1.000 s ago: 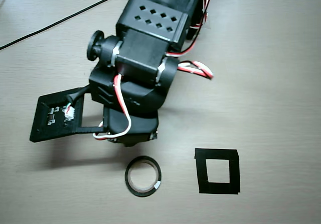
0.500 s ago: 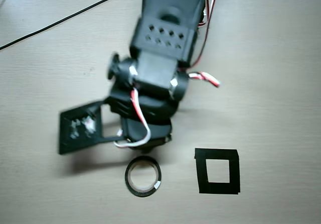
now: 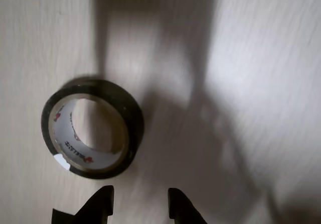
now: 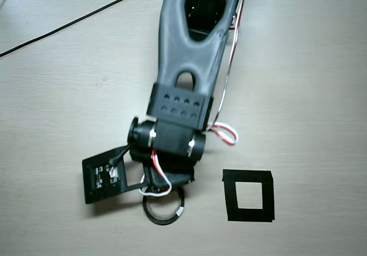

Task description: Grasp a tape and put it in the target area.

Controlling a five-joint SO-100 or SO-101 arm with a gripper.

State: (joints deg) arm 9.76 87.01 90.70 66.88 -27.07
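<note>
In the wrist view, a roll of black tape (image 3: pixel 93 128) lies flat on the pale wood-grain desk (image 3: pixel 271 83) in the lower left of the frame, its white inner core printed with small red and dark marks. The claw (image 3: pixel 140 204) enters from the bottom edge, its two dark fingertips (image 3: pixel 103 201) spread with bare desk showing between them; it is released and grips nothing. The tape sits just above and to the left of the left fingertip, not between the tips. Broad soft shadows fall across the middle of the frame.

In the overhead view, the dark grey arm (image 4: pixel 189 49) reaches down from the top centre, with red and white wires (image 4: pixel 223 132) looping at its wrist. The tape (image 4: pixel 163 210) lies at the bottom centre, partly covered by the arm's end. To its right, apart from it, is a square outline of black tape (image 4: pixel 248 196) stuck to the desk (image 4: pixel 321 95). A black cable (image 4: pixel 69 26) crosses the upper left corner.
</note>
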